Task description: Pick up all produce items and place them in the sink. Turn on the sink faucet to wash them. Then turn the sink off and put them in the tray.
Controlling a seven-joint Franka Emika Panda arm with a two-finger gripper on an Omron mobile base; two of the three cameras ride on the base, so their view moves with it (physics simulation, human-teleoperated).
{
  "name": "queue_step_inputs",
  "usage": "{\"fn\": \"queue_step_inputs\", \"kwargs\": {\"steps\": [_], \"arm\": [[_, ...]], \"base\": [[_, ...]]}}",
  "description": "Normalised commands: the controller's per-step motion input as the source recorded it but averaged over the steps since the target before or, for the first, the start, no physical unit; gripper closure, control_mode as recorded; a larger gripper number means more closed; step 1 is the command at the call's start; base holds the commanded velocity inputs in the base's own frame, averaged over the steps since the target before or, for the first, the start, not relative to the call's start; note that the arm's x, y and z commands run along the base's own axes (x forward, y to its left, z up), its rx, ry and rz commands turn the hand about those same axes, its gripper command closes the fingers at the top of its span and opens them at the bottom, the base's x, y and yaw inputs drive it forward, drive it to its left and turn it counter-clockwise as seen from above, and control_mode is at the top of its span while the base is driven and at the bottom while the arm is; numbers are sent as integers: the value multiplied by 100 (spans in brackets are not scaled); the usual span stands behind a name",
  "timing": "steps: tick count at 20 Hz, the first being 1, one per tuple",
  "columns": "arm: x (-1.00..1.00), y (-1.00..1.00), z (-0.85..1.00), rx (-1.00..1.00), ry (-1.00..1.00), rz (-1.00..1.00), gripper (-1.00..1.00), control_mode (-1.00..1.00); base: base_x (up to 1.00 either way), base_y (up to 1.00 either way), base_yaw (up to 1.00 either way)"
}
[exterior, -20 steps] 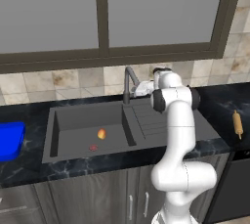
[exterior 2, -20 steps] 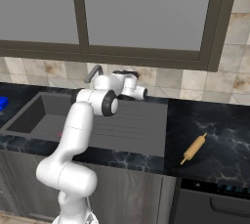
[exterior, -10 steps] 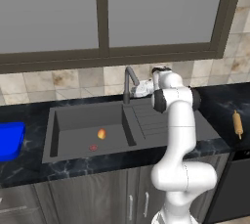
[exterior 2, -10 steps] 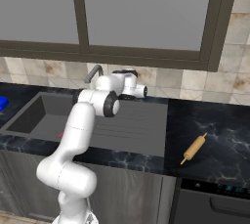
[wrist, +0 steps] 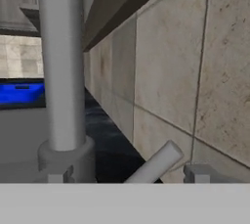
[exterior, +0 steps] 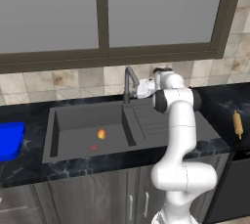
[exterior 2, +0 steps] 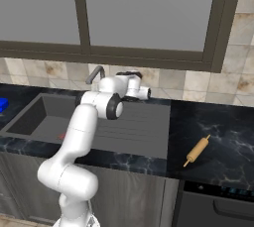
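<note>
The small yellow-orange fruit (exterior: 101,133) lies on the floor of the dark grey sink (exterior: 68,120), apart from the arm. The slim dark faucet (exterior: 129,83) stands at the back rim between basin and drainboard. My gripper (exterior: 135,91) is level with the faucet's base, just right of it. In the hand view my gripper (wrist: 129,176) is open, its fingertips (wrist: 197,173) wide apart. The faucet's pale lever (wrist: 156,164) lies between them and the stem (wrist: 61,71) rises by the left tip. The blue tray (exterior: 10,140) sits on the counter left of the sink.
A tan rolling pin (exterior: 238,123) lies on the dark counter far right, also seen as the rolling pin (exterior 2: 197,150). The tiled wall (wrist: 195,71) is close behind the faucet. A small red spot (exterior: 93,147) marks the basin floor. The ribbed drainboard (exterior 2: 134,127) is under the arm.
The arm stays at the faucet and the fruit has not moved in the basin. The fingers have spread apart.
</note>
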Motion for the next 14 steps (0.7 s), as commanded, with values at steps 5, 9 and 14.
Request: {"fn": "queue_step_inputs", "kwargs": {"steps": [5,9,14], "arm": [[0,-28,14,-5,-8,2,-100,-100],[0,-33,20,-5,0,0,-100,-100],[-6,-30,16,-5,-1,0,-100,-100]], "base": [[0,0,0],[0,0,0],[0,0,0]]}}
